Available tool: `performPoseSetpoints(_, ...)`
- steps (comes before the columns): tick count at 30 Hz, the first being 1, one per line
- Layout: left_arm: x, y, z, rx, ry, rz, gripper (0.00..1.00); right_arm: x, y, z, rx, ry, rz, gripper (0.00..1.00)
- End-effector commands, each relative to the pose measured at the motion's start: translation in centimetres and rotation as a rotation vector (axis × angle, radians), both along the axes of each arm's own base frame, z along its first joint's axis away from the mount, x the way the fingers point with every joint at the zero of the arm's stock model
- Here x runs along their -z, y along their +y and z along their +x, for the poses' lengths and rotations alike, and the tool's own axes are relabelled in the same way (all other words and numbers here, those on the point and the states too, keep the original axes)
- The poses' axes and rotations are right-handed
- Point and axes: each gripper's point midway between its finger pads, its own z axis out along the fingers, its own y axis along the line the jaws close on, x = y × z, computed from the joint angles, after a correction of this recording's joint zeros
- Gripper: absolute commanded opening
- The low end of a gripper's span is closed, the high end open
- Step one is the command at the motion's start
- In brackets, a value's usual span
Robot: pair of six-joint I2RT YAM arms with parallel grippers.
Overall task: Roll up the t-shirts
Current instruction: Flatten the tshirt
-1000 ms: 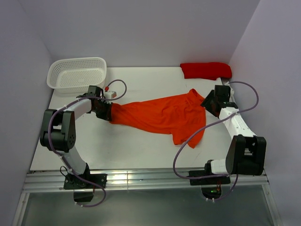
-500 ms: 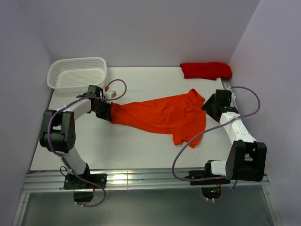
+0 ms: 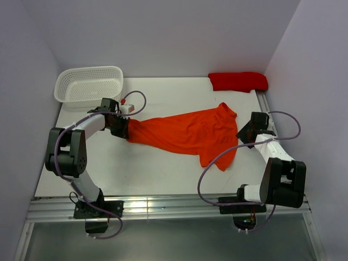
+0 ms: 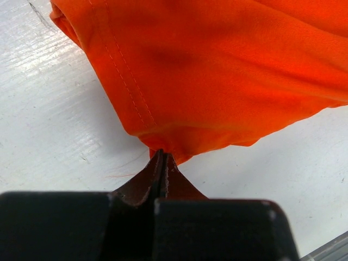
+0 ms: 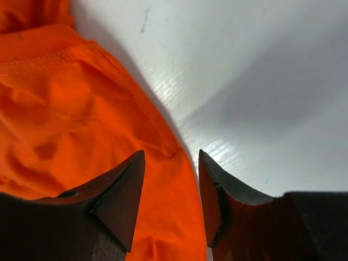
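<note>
The white-and-black left arm (image 3: 89,124) and right arm (image 3: 270,148) carry purple cables (image 3: 199,184).

Walls: you have plain pale lilac walls (image 3: 163,38) at the back and both sides | Table: flat white painted tabletop (image 3: 163,174), faintly streaked and scuffed (your wrist views show it best) | Near edge: ribbed silver metal rail (image 3: 179,209) | Light: soft and even, with glare on the rail

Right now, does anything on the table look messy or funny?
Yes. The orange t-shirt lies wrinkled and slanted across the table, not flat. Its left end is bunched to a point where the left hand pinches it. The red t-shirt at the far right looks tidy.
</note>
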Motion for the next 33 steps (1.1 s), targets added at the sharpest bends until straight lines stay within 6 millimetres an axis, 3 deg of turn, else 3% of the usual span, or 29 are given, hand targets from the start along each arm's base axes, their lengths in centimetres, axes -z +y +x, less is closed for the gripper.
performPoseSetpoints(1,-1.4,-0.6,-0.1,0.020,-0.033,-0.031,0.00,0.7,-0.1,0.7,0.007,-0.023,0.016,0.51)
performPoseSetpoints(7,-1.8,-0.9,-0.1,0.024,-0.030,-0.047,0.00,2.5,0.5,0.5,-0.010,0.006,0.046,0.50)
performPoseSetpoints(15,-2.3,-0.9,0.2,0.029,-0.049,-0.039,0.00,2.9,1.4,0.9,-0.032,0.003,0.092,0.48)
performPoseSetpoints(27,-1.5,-0.8,0.0,0.023,-0.036,-0.035,0.00,4.3,2.9,0.9,-0.066,0.038,0.104,0.44)
performPoseSetpoints(28,-1.5,-0.8,0.0,0.022,-0.035,-0.036,0.00,4.5,2.9,1.0,-0.066,0.041,0.106,0.42)
performPoseSetpoints(32,-1.6,-0.7,-0.2,0.018,-0.035,-0.031,0.00,4.4,3.4,1.1,-0.076,0.036,0.111,0.10)
performPoseSetpoints(33,-1.8,-0.7,-0.2,0.018,-0.038,-0.031,0.00,4.3,3.4,1.1,-0.079,0.033,0.110,0.07)
